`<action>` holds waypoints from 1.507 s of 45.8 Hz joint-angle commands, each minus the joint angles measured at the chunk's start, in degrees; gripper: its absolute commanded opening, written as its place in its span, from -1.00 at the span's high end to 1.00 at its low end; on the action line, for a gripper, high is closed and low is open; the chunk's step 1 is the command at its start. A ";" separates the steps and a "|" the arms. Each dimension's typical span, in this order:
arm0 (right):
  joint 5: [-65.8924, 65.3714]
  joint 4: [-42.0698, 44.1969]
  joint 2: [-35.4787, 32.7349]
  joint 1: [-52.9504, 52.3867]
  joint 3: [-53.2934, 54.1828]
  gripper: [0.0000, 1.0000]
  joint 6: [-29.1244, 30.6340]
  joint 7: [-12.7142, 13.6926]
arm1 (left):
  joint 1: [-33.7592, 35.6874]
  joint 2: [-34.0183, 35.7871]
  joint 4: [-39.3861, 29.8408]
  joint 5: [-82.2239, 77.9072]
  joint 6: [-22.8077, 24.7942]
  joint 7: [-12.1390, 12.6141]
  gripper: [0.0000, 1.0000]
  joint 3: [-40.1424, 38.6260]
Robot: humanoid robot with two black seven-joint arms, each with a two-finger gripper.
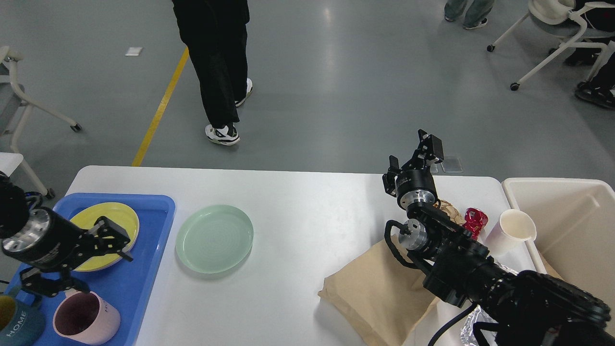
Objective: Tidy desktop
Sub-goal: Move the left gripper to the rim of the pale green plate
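The white desktop (298,202) holds a pale green plate (214,239) left of centre. A blue tray (149,216) at the left holds a yellow plate (86,221), an upright pink mug (86,318) and a teal mug (12,323). My left gripper (115,240) is open and empty over the yellow plate's right edge. My right gripper (414,154) is open and empty, raised above the table's far edge. Near it lie a brown paper bag (379,288), a red crumpled wrapper (474,220) and a white paper cup (511,230).
A cream bin (576,226) stands at the table's right end. Crumpled brown paper (450,209) and a bit of foil (468,329) lie by my right arm. A person (216,62) walks past beyond the far edge. Wheeled chairs stand at both sides.
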State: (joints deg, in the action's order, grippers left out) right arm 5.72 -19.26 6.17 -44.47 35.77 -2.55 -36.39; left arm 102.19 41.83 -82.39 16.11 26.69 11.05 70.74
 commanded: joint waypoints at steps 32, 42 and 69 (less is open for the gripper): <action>-0.01 0.01 -0.01 0.00 0.00 -1.00 0.00 0.00 | -22.12 -12.21 -0.23 12.72 -33.99 -9.03 -0.91 -13.97; -0.01 0.01 -0.01 0.00 0.00 -1.00 0.00 0.00 | -22.30 -11.77 3.46 12.55 -33.55 -8.59 -0.92 -12.65; -0.01 -0.08 -0.01 0.00 0.00 -1.00 0.00 0.00 | -22.91 -15.38 11.99 12.46 -33.55 -8.59 -0.93 -12.03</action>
State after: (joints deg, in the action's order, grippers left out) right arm 5.71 -19.34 6.19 -44.47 35.77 -2.55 -36.39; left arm 79.28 26.51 -70.57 28.57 -6.90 2.48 58.73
